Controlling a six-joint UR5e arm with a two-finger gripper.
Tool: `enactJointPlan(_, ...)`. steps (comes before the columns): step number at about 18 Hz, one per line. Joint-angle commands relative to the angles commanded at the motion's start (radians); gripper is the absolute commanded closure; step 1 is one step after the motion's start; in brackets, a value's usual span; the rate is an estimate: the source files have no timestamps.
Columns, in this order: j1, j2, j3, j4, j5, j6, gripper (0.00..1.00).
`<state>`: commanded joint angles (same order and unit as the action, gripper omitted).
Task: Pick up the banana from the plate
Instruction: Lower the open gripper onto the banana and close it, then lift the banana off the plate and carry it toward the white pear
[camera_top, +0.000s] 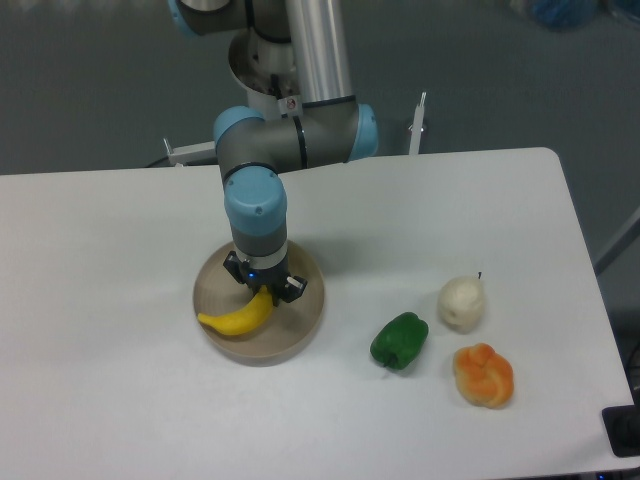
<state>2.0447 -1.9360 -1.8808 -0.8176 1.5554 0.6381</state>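
On the plate (300, 335), jaws of the gripper (263, 287) pinch the banana (240, 316) near its upper end; it looks light, smooth, slightly soft, so a mid-body hold seems steadier.

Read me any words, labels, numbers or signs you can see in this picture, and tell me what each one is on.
No readable text anywhere.
Small red-and-white sticker on the arm: too small and blurred to read.
Banana, plate, green pepper, white fruit, orange fruit, gripper: no markings visible.
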Motion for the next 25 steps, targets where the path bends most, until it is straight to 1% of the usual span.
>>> enactJointPlan(1, 0.012, 0.017, 0.011, -0.008, 0.003, 0.02, 0.69)
enactJointPlan(4, 0.061, 0.061, 0.028, -0.018, 0.005, 0.162, 0.69)
enactJointPlan(6, 0.106, 0.083, 0.052, -0.043, 0.005, 0.202, 0.69)
enactJointPlan(8, 0.149, 0.085, 0.107, -0.086, 0.006, 0.228, 0.69)
enactJointPlan(11, 0.204, 0.081, 0.207, -0.153, 0.005, 0.314, 0.69)
enactJointPlan(13, 0.215, 0.072, 0.268, -0.186, 0.006, 0.339, 0.69)
enactJointPlan(14, 0.232, 0.066, 0.291, -0.195, 0.006, 0.342, 0.69)
enactJointPlan(15, 0.253, 0.06, 0.304, -0.204, 0.005, 0.362, 0.69)
enactJointPlan(17, 0.285, 0.057, 0.321, -0.219, 0.006, 0.444, 0.69)
enactJointPlan(20, 0.339, 0.057, 0.327, -0.219, 0.006, 0.543, 0.69)
enactJointPlan(23, 0.373, 0.051, 0.331, -0.218, 0.008, 0.592, 0.69)
enactJointPlan(25, 0.385, 0.049, 0.335, -0.218, 0.029, 0.612, 0.69)
